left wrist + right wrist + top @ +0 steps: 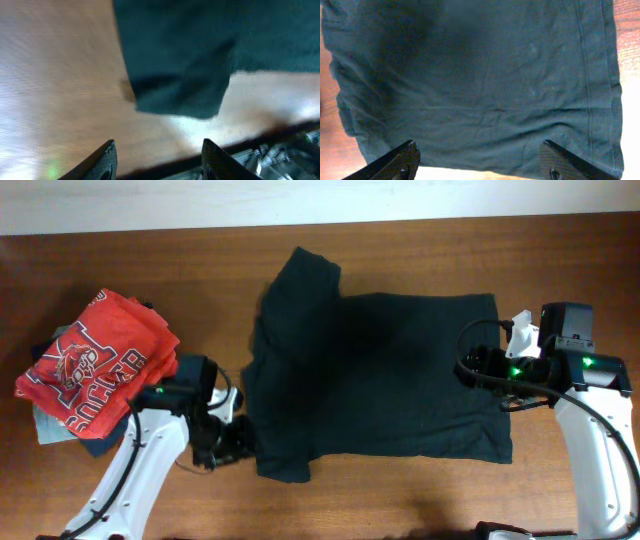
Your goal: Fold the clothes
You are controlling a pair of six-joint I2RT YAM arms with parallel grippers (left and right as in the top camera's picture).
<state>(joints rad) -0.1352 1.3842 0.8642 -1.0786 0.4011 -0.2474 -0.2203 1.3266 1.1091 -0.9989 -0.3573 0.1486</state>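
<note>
Currently, locate the clothes (380, 380), one plain, very dark garment, spread flat near the middle of the wooden desk (430, 240). Note the far flap (300, 285), sleeve-like, at the far left corner, angled away from the body of the garment, and the near flap (282, 465), also sleeve-like, at the near left corner, lying flat and projecting toward the front of the desk. Find the right edge (497, 380) running roughly straight from far to near. Check the left tool (228, 442): positioned just beside the near flap, over bare wood, released, grasping nothing. Confirm in the left wrist view, somewhat blurred: left tool (158, 145) with both fingers (107, 160) spread apart, bare desk (60, 75) between them, clothes (175, 55) ahead and clear of the tips. Check the right tool (470, 368): positioned over the right portion of the garment, just inside the right edge, released, grasping nothing. Confirm in the right wrist view: right tool (477, 146) with fingers (395, 165) standing wide, clothes (480, 75) lying lightly creased beneath, a stitched seam line (580, 75) visible toward the right of that view; contact with the fabric not determinable. Note, at the left end of the desk and apart from the clothes, a crumpled red shirt (95, 365) with white lettering resting on a small stack of folded garments (50, 425).
</note>
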